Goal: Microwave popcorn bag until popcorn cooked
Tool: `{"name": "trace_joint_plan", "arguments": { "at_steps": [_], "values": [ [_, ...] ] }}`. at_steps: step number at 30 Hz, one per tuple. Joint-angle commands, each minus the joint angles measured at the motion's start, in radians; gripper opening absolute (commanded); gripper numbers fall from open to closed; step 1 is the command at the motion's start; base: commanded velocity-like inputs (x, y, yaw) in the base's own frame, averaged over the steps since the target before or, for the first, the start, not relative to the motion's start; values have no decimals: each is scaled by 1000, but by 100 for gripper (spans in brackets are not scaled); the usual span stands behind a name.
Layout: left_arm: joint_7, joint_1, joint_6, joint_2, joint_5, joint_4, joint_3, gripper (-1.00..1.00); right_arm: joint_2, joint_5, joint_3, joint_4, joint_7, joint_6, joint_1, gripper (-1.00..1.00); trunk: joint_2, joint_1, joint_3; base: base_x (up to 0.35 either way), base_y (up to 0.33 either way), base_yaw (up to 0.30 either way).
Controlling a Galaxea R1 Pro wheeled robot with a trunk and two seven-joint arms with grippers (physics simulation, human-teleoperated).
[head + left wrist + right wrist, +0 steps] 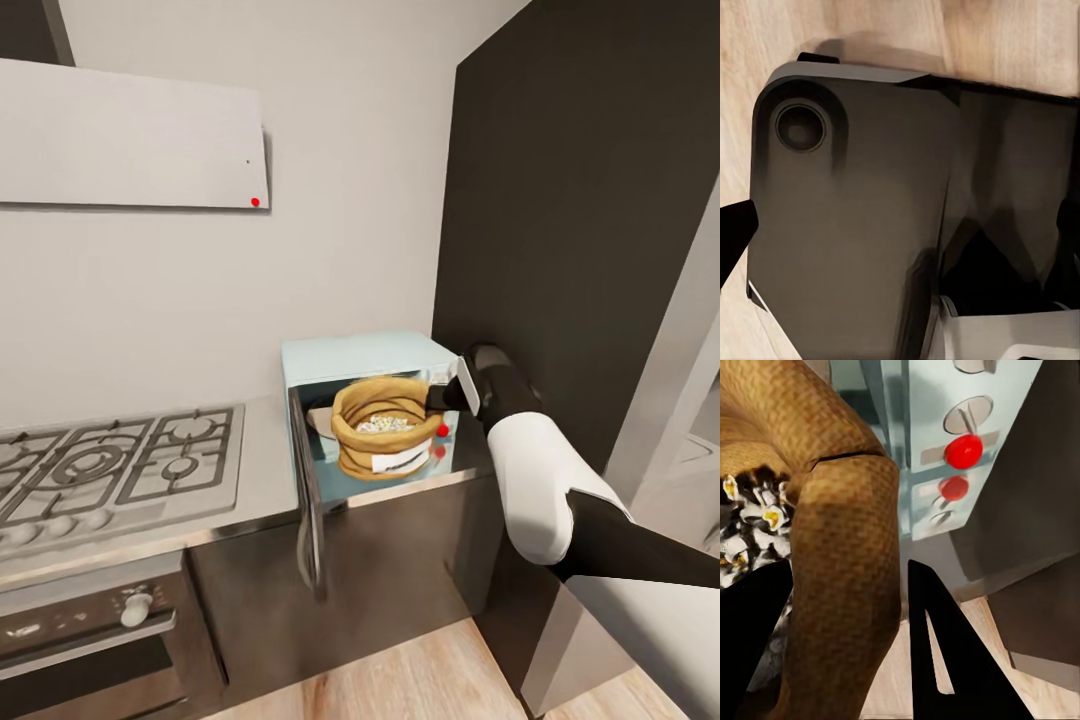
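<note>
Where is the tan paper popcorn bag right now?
In the head view the tan paper popcorn bag sits at the open mint-blue microwave, right of the steel hob, its rim in the right hand.

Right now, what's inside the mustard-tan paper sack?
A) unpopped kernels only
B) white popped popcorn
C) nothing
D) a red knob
B: the mustard-tan paper popcorn sack, standing in the open pale mint-blue microwave, shows white popped pieces in its mouth, and the right wrist view shows them beside the right hand, whose fingers straddle the rolled rim.
</note>
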Motion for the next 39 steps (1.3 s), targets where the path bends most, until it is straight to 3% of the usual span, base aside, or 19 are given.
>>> {"name": "trace_joint_plan", "arguments": {
  "at_steps": [1,39],
  "values": [
    [0,0,-3,0,8,0,0,100,1,10,-7,5,5,2,-1,-100,-1,0,-1,44,0,0],
    [0,0,-3,0,8,0,4,100,1,17,2,51,-2,2,1,-100,-1,0,-1,1,0,0]
  ]
}}
